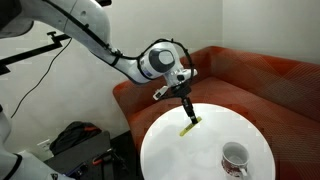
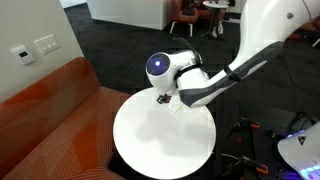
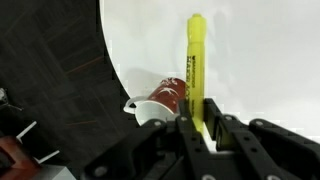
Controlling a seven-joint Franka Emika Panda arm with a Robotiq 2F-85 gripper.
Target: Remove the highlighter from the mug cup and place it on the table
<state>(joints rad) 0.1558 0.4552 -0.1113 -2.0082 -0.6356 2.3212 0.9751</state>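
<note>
- Gripper (image 1: 188, 114): fingers (image 3: 213, 115) drawn narrow, pinching the highlighter (image 1: 190, 125); I'd judge the step to be setting it down; sink until it rests flat, open only slightly, then lift straight up so it cannot roll.
- Highlighter: out of the mug, well above the left-middle of the table, not touching it; long axis nearly level, slanting roughly along the table's far left edge.
- Mug (image 1: 235, 157): upright near the front right edge; well apart.
</note>
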